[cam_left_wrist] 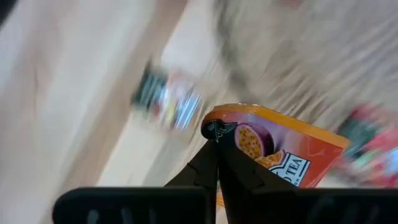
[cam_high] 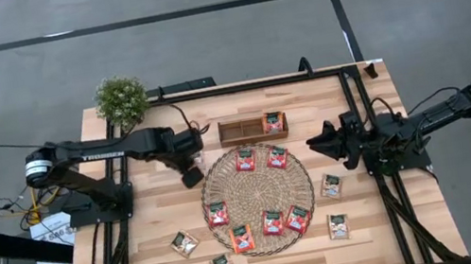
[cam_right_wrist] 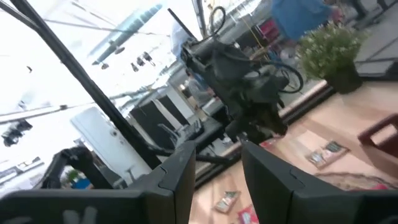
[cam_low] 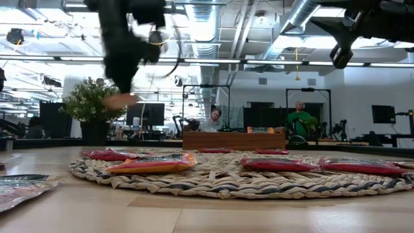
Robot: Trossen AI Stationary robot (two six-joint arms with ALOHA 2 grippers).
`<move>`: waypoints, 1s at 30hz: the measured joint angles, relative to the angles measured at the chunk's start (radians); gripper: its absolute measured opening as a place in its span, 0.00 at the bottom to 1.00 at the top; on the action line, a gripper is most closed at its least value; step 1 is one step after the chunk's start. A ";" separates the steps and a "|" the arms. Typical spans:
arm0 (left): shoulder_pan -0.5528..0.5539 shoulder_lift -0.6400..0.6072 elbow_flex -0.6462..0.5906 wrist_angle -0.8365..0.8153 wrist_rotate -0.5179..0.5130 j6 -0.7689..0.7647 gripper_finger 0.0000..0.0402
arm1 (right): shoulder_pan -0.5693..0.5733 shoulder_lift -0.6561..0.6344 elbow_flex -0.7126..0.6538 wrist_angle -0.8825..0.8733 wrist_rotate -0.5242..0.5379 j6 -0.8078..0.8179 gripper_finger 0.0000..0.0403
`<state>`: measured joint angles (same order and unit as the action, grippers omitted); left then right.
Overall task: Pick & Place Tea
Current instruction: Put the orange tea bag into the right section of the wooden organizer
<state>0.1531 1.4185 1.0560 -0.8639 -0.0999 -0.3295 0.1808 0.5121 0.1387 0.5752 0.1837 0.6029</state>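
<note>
Left hand (cam_left_wrist: 217,140): fingers together, clamped on an orange tea sachet (cam_left_wrist: 273,152). Hand is in the air, above the worktop (cam_high: 141,253) just off the far-left rim of the woven straw mat (cam_high: 251,158).
Right hand (cam_right_wrist: 217,171): fingers apart, holding nothing, raised near the worktop's right edge. Waiting.
Held sachet: pinched at one corner only; the rest hangs free past the fingertips. Square packet, so no real long axis. Printed face is toward the wrist camera, edges tilted relative to the fingers.
Other tea: six red-orange sachets (cam_high: 245,159) flat on the mat, two at its far side and four along its near side. One more sachet (cam_high: 273,123) sits in the right end of the wooden tray (cam_high: 240,132) at the far edge. Whitish green-print sachets (cam_high: 184,244) lie flat on bare wood, two toward the near-left corner and two right of the mat.
Plant (cam_high: 121,98): far-left corner, clear of the work.
Likely step: carrying the held sachet to its drop spot. Tray or mat, can't tell.
Risk 1: corner pinch is weak. Packet could pivot or slip out during the swing.
Risk 2: dangling packet may land on edge or overlap a neighbour if the mat is the target.
Risk 3: tray compartments look narrow. A tilted sachet could catch on the tray wall.
</note>
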 joint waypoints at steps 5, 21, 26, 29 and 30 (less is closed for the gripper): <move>-0.064 0.023 0.153 0.170 -0.013 0.076 0.00 | 0.000 0.000 0.000 0.017 0.000 0.000 0.31; -0.146 0.340 0.503 0.396 -0.098 0.189 0.00 | 0.000 0.000 0.000 0.005 0.028 -0.087 0.30; -0.164 0.470 0.645 0.368 -0.134 0.241 0.00 | -0.016 0.000 0.000 -0.067 0.025 -0.081 0.31; -0.175 0.534 0.733 0.352 -0.188 0.282 0.00 | -0.039 0.000 0.000 -0.094 0.019 -0.080 0.33; -0.176 0.550 0.756 0.347 -0.202 0.294 0.00 | -0.048 0.000 0.000 -0.101 0.007 -0.080 0.34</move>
<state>-0.0228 1.9682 1.8118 -0.5171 -0.3016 -0.0358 0.1328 0.5119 0.1387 0.4746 0.1908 0.5228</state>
